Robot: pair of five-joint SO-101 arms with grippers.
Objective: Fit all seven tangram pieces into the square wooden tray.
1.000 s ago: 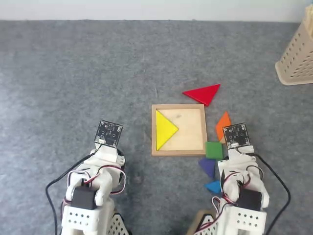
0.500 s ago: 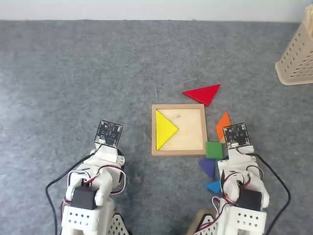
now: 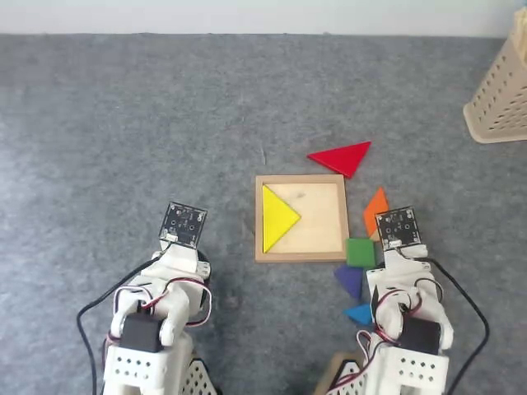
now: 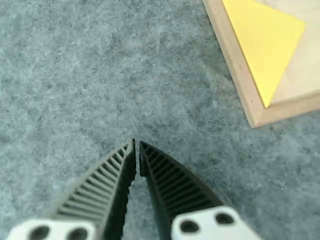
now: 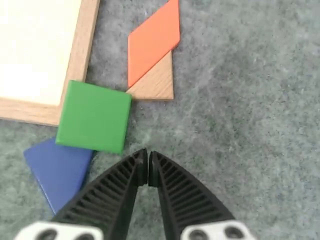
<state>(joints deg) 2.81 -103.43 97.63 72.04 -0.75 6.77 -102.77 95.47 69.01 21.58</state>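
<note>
one yellow triangle (image 3: 277, 216) inside wooden tray (image 3: 300, 257)

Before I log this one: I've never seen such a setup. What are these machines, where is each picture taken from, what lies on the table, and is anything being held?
The machines are two small robot arms at a grey table: the left arm and the right arm. The high view looks down from a fixed camera. The other two pictures come from a camera on each arm's wrist, looking along its fingers. The left gripper and the right gripper are both shut and hold nothing. On the table lies a square wooden tray with a yellow triangle in it. Outside the tray lie a red triangle, an orange parallelogram, a green square, a dark blue triangle, a lighter blue triangle and a plain wooden triangle touching the orange piece. A pale basket stands at the far edge.
</note>
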